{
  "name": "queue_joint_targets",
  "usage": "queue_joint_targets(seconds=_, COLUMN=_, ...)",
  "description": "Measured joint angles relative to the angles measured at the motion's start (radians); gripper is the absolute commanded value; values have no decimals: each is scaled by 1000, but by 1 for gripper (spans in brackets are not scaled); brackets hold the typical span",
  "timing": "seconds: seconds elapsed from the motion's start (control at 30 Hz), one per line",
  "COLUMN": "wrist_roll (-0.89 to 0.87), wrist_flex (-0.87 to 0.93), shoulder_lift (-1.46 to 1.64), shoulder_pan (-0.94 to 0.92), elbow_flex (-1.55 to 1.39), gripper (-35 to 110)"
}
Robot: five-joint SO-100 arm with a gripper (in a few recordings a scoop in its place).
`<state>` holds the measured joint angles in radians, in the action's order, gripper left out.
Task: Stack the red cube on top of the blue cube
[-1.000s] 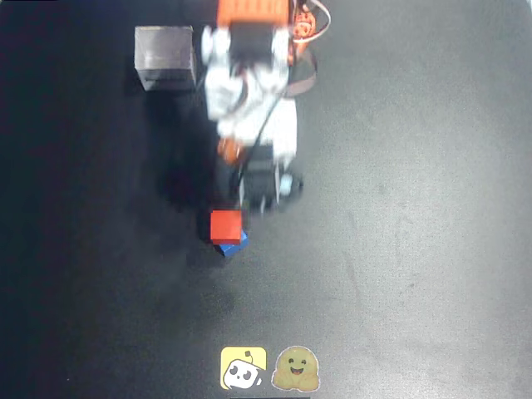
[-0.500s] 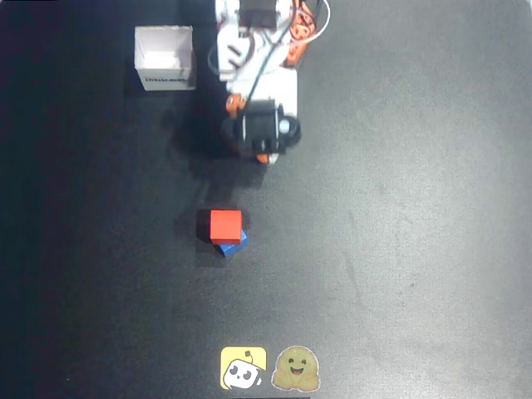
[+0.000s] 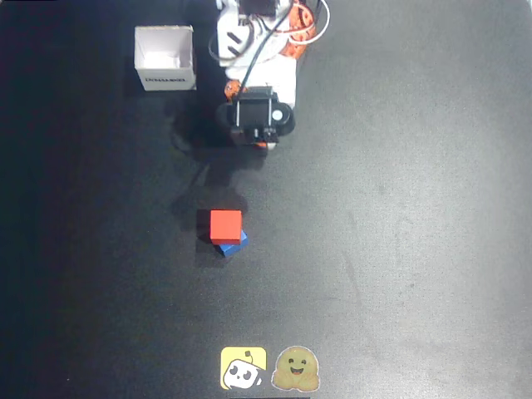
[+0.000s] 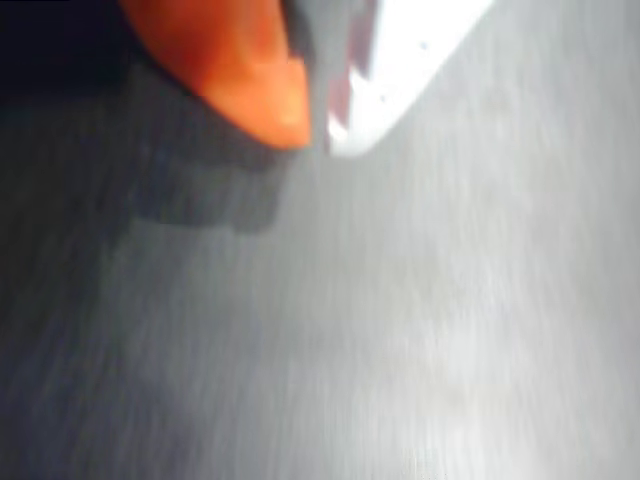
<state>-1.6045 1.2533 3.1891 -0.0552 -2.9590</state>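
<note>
In the overhead view the red cube rests on top of the blue cube, of which just a lower-right corner sticks out. The stack stands alone at the middle of the black mat. The orange and white arm is folded back near the top edge, well apart from the cubes. The wrist view is blurred. In it my gripper hangs over bare mat, its orange fingertip and white fingertip nearly together, shut with nothing between them.
An open white box stands at the top left beside the arm's base. Two stickers lie at the bottom edge of the mat. Bare black mat surrounds the stack.
The arm has pulled back from just above the stack toward the top edge. The red cube stays on the blue one, unmoved.
</note>
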Motion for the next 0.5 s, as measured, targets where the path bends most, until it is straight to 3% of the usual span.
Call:
queue_joint_targets(seconds=0.13, wrist_roll=14, wrist_flex=78, shoulder_lift=0, shoulder_pan=-11, elbow_flex=0, gripper=0)
queue_joint_targets(seconds=0.5, wrist_roll=18, wrist_flex=89, shoulder_lift=0, shoulder_pan=-8, elbow_flex=0, gripper=0)
